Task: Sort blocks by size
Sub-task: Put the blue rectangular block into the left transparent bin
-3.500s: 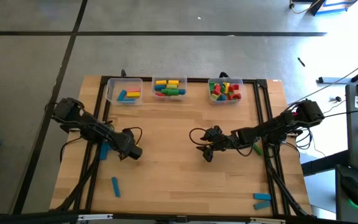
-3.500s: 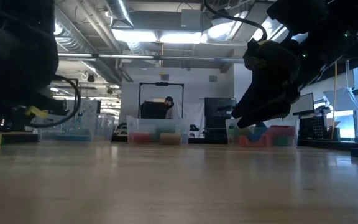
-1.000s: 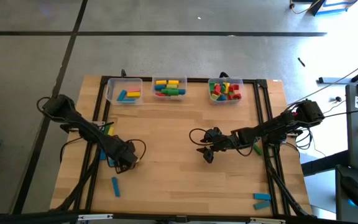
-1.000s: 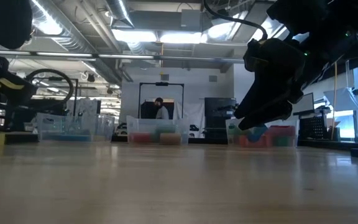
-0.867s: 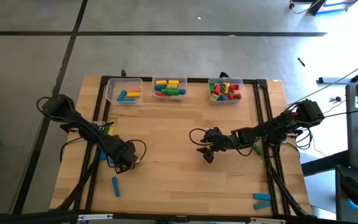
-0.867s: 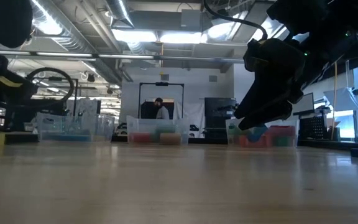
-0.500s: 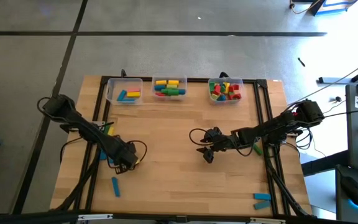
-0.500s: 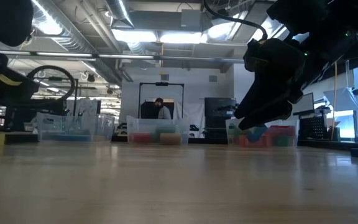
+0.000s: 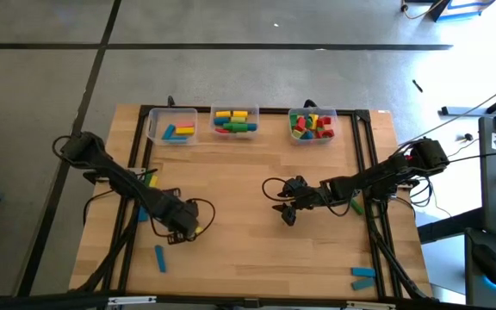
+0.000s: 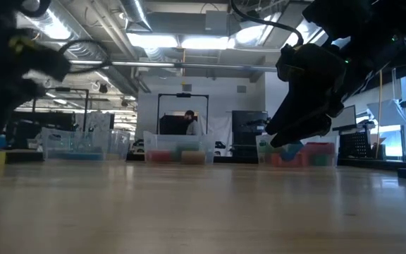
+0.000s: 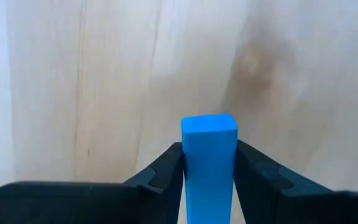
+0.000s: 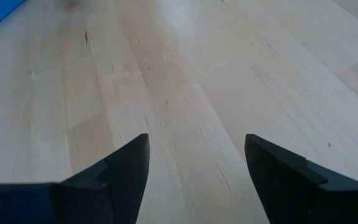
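Blue block point(image 11: 209, 163) pinched in the left gripper point(image 11: 209, 155); next, carry it toward the 12 o'clock bins point(image 9: 172, 126). Right gripper point(image 12: 196, 163) waits, fingers spread, holding nothing.

A wide stretch of bare wooden table point(image 9: 248, 164) lies open between the two arms and runs clear up to the far edge. There three clear plastic bins point(image 9: 236, 122) of coloured blocks stand in a row, blocking that edge. The left gripper point(image 9: 188, 229), clamped on a blue bar block point(image 11: 209, 163), sits left of centre; the right gripper point(image 9: 288, 209), jaws apart, hangs right of centre. Loose blue blocks point(image 9: 362, 277) clutter the near right corner, another blue block point(image 9: 159, 257) the near left.
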Available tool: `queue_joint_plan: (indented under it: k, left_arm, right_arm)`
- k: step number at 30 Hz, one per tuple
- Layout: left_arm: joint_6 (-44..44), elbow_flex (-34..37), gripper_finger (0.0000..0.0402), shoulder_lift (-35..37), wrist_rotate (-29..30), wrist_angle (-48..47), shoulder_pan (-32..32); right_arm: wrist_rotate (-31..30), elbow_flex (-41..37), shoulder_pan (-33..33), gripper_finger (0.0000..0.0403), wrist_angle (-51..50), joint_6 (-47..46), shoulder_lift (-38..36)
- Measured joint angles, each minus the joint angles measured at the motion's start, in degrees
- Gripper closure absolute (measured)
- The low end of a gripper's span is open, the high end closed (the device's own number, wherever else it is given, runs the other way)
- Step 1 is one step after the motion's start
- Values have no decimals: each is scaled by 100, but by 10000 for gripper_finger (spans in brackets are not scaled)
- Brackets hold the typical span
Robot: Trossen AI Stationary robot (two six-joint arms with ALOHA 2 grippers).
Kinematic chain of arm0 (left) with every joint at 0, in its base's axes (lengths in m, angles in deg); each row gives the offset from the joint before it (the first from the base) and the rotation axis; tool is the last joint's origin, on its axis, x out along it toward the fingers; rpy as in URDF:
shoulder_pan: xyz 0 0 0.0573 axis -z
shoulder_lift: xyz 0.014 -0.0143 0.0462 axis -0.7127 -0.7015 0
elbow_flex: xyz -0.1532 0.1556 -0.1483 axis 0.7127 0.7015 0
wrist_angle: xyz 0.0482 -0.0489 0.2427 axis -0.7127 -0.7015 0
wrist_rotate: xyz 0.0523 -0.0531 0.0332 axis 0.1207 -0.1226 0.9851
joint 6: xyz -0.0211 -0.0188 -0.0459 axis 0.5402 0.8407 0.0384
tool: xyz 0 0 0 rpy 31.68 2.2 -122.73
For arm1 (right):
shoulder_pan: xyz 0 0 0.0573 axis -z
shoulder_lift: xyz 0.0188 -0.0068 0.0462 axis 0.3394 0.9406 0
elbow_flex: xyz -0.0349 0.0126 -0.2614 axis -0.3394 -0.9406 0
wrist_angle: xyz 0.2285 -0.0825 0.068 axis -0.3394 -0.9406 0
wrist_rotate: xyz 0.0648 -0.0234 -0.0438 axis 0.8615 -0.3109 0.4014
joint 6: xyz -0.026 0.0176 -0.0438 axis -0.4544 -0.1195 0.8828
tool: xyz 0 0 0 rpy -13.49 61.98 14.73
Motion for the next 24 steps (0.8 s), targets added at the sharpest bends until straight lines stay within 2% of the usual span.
queue_joint_plan:
  k: [3, 9, 13, 19, 24]
  left_arm:
    - [-286, -283, 288, 17, 201, -10, -114]
    - [-1148, -793, 287, 145, 1047, 76, -499]
    - [-1876, -928, 287, 386, 1491, 647, -989]
    - [-2854, -936, 287, 590, 1546, 1499, -1810]
    - [-3250, -936, 286, 590, 1844, 1522, -2414]
  right_arm:
    - [0, 0, -1, 146, -1, 11, 0]
    - [0, 0, 1, 146, -2, 7, 0]
    - [-22, 2, -1, 146, 2, 7, 0]
    - [-27, 2, -1, 146, -3, 9, 0]
    - [-27, 2, 1, 146, -3, 11, 0]
